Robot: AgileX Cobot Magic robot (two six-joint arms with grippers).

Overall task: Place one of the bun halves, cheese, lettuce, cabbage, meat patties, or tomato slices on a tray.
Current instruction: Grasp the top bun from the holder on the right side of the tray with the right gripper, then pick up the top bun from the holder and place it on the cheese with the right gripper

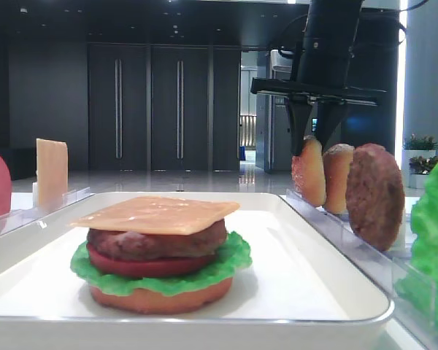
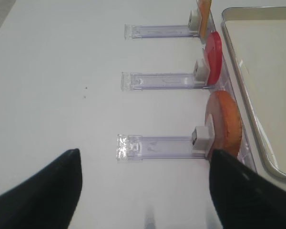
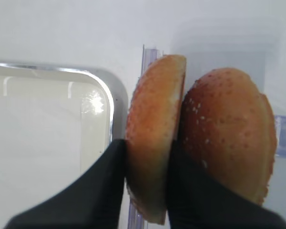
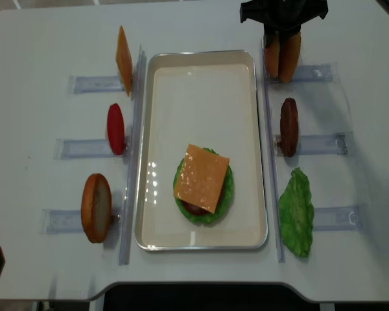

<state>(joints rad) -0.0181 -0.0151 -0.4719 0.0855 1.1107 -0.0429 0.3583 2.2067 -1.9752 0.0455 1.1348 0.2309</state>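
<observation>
White table (image 4: 194, 26), no legible writing; right end effector (image 3: 148, 157) gripping upright bun half (image 3: 155, 138).

Tray (image 4: 152, 194): glossy white. Cheese (image 4: 201, 177): orange-yellow. Lettuce (image 4: 296, 212): bright green. Tomato slice (image 4: 115, 128): red. Meat patty (image 4: 289, 126): dark brown. Bun halves (image 3: 229, 129): golden-brown, pale-seeded. Grippers: black.
</observation>
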